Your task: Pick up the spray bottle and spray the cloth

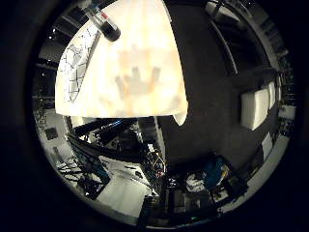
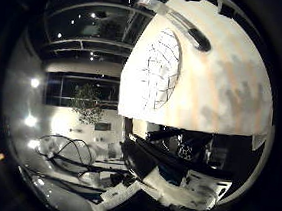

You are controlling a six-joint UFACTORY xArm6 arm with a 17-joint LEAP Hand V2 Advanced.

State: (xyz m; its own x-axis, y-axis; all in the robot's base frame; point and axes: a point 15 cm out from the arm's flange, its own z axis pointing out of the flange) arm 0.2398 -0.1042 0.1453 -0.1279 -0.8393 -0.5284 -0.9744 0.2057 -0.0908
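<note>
A light spray bottle (image 1: pixel 102 21) with a dark end sits on a pale table (image 1: pixel 154 43), near its edge. A white cloth (image 1: pixel 77 56) with a dark grid of lines lies on the table beside the bottle. The right thumb side palm view shows the cloth (image 2: pixel 161 69) and the bottle (image 2: pixel 186 27) as a long shape next to it. My hand is well above the table. Its spread shadow (image 1: pixel 138 83) falls on the bare tabletop, away from the bottle and beside the cloth.
Dark floor (image 1: pixel 208 87) surrounds the table. A white box (image 1: pixel 256 104) stands on the floor to one side. Frames and equipment (image 1: pixel 126 155) stand below the table's edge. The right thumb side palm view shows a dim room with lamps (image 2: pixel 33 82).
</note>
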